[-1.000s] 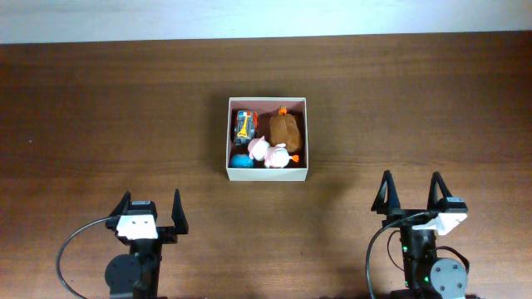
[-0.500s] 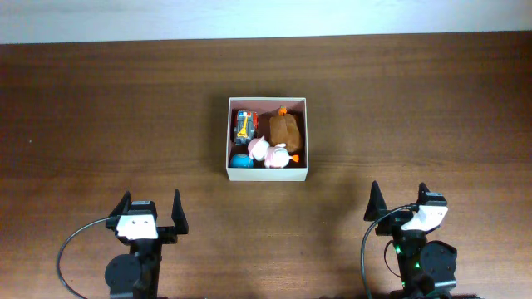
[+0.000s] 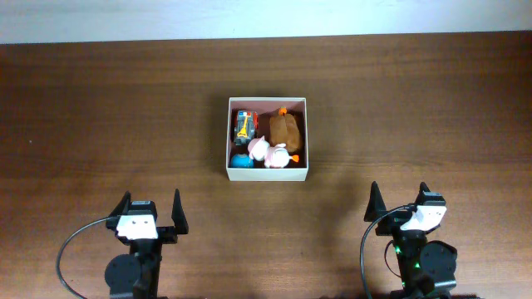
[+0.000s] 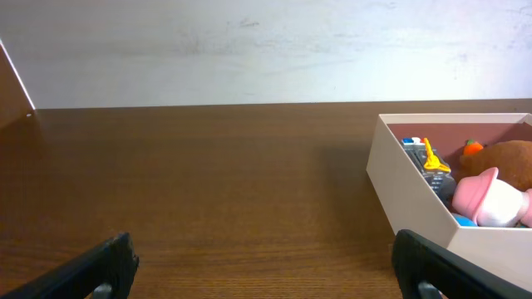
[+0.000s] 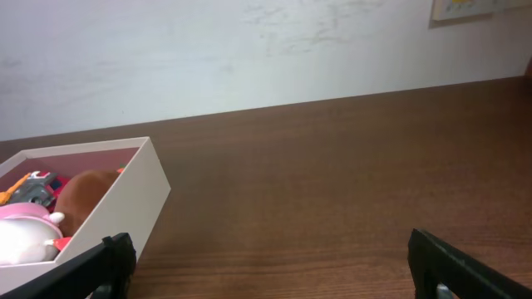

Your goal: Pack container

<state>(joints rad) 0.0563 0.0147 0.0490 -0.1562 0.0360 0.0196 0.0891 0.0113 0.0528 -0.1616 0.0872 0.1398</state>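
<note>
The container (image 3: 268, 174), a square white-walled box with a reddish-brown floor, sits mid-table. It holds a brown plush toy (image 3: 284, 129), a pink and white toy (image 3: 270, 153), a small blue and orange vehicle (image 3: 243, 124) and a blue ball (image 3: 241, 162). The container also shows in the left wrist view (image 4: 407, 195) and the right wrist view (image 5: 116, 208). My left gripper (image 3: 150, 208) is open and empty near the front left edge. My right gripper (image 3: 400, 202) is open and empty near the front right edge. Both are well clear of the container.
The brown wooden table (image 3: 100, 116) runs to a white wall (image 4: 249, 50) at the back. A black cable (image 3: 71, 249) loops beside the left arm's base.
The right arm turned and shifted slightly left between one second and half a second ago, then stayed still. The left arm and the container's contents have not moved.
</note>
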